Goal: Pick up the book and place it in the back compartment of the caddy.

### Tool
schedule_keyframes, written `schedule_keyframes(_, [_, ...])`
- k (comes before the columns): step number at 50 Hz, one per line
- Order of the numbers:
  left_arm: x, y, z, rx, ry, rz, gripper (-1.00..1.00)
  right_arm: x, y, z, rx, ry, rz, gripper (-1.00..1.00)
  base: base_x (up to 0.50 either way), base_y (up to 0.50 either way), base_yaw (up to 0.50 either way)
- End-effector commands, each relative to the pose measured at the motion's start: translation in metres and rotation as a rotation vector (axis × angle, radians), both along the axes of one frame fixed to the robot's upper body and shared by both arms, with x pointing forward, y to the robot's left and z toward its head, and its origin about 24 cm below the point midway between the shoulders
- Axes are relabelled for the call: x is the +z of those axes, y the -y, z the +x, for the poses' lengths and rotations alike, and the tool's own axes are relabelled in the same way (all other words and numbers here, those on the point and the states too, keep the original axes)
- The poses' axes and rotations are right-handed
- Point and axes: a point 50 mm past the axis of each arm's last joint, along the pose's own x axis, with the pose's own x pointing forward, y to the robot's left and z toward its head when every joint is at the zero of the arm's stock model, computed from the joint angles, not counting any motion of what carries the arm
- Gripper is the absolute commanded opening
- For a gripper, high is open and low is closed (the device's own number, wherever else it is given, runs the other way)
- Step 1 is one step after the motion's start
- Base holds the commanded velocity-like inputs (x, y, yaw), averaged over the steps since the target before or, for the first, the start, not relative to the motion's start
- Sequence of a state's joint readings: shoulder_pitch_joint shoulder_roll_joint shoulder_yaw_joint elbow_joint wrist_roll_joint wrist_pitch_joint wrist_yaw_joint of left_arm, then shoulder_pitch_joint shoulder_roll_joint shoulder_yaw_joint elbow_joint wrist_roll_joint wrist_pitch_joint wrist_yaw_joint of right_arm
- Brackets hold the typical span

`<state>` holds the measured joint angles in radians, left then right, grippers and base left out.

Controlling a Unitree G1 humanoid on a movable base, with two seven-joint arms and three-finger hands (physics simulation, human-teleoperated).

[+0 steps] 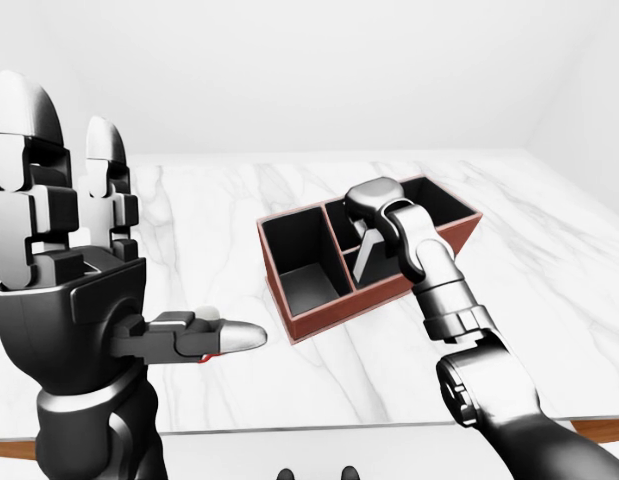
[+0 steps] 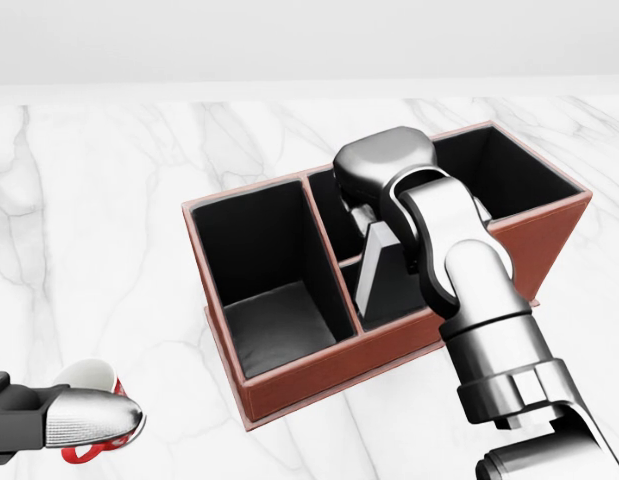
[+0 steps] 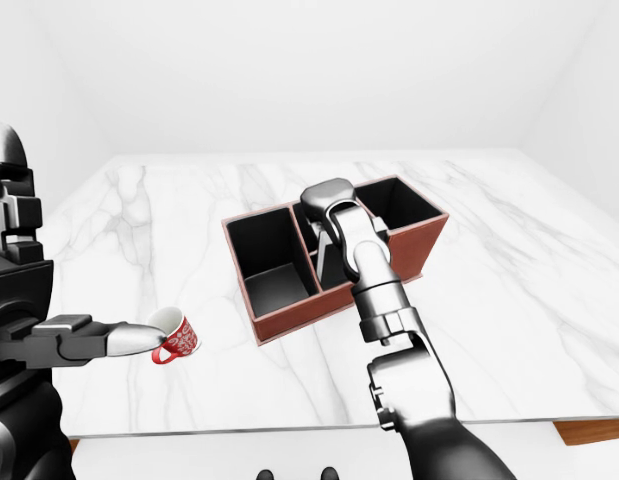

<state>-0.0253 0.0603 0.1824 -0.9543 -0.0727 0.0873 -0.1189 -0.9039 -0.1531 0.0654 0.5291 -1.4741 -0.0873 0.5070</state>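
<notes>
The red-brown caddy [image 2: 319, 378] with black insides stands on the white marble table [image 2: 109, 220]. It has a large compartment on the left, two small ones in the middle and a large one on the right. The grey book [image 2: 374, 268] stands nearly upright in the lower middle compartment in the head view, against the divider. My right hand [image 2: 374, 212] is over the book's top end, its fingers closed on it and mostly hidden under the hand's back. My left hand [image 1: 119, 230] is raised at the left, well away from the caddy, fingers straight up and thumb out.
A red and white mug [image 3: 174, 338] lies tilted on the table left of the caddy, just behind my left thumb [image 2: 89, 418] in the head view. The table's near edge [image 3: 319, 425] runs along the bottom of the eye views.
</notes>
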Motion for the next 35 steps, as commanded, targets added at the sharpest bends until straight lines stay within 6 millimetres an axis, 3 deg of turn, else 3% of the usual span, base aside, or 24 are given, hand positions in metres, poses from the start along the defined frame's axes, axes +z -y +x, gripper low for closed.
schedule_keyframes(1, [0.0,0.001,0.0,-0.001,-0.003,0.002,1.0,0.01,-0.001,0.002,0.006,0.046,0.005,-1.0,0.0,0.0,0.0])
schedule_keyframes(13, [0.0,0.0,0.0,0.0,-0.001,0.002,1.0,0.019,-0.003,0.005,0.014,0.083,0.012,-1.0,0.0,0.0,0.0])
schedule_keyframes(35, [0.0,0.0,0.0,0.002,-0.001,0.002,1.0,-0.004,0.005,0.008,-0.001,0.077,-0.004,-1.0,0.0,0.0,0.0])
